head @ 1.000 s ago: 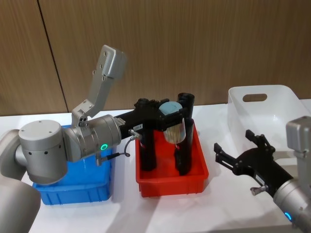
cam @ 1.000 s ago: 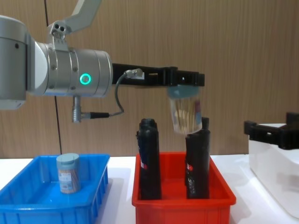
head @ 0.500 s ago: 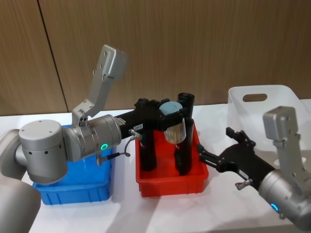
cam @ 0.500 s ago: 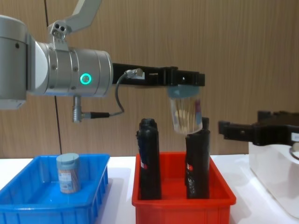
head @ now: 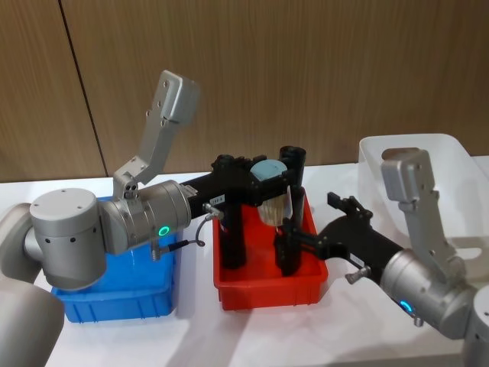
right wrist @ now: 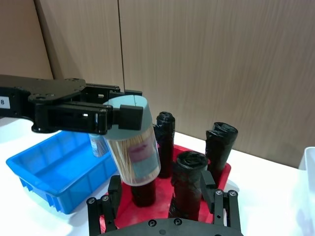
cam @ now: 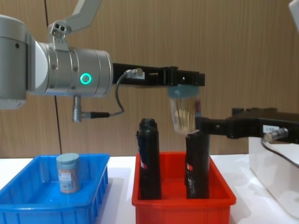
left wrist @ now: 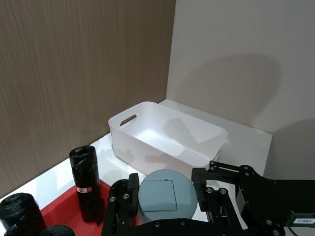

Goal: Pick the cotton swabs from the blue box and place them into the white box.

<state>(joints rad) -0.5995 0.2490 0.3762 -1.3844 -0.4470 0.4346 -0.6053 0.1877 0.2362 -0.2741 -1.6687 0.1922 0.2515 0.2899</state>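
My left gripper [head: 267,173] is shut on a cotton swabs tub [head: 275,202], a clear tub with a pale blue-grey lid, held by its top above the red bin. The chest view shows the tub [cam: 185,115] hanging under the left gripper [cam: 186,84]. My right gripper [head: 309,220] is open just right of the tub, at its height. In the right wrist view the tub [right wrist: 135,147] hangs ahead of the spread fingers [right wrist: 113,194]. A second cotton swabs tub [cam: 68,173] stands in the blue box [cam: 28,205]. The white box [head: 428,164] sits at the far right.
A red bin [head: 267,289] between the blue and white boxes holds several tall black cylinders [cam: 148,158] standing upright under the held tub. A wooden wall closes the back of the table. White tabletop lies in front of the bins.
My right arm has swung left from beside the white box to over the red bin, close to the held tub. The left gripper and its tub have not moved.
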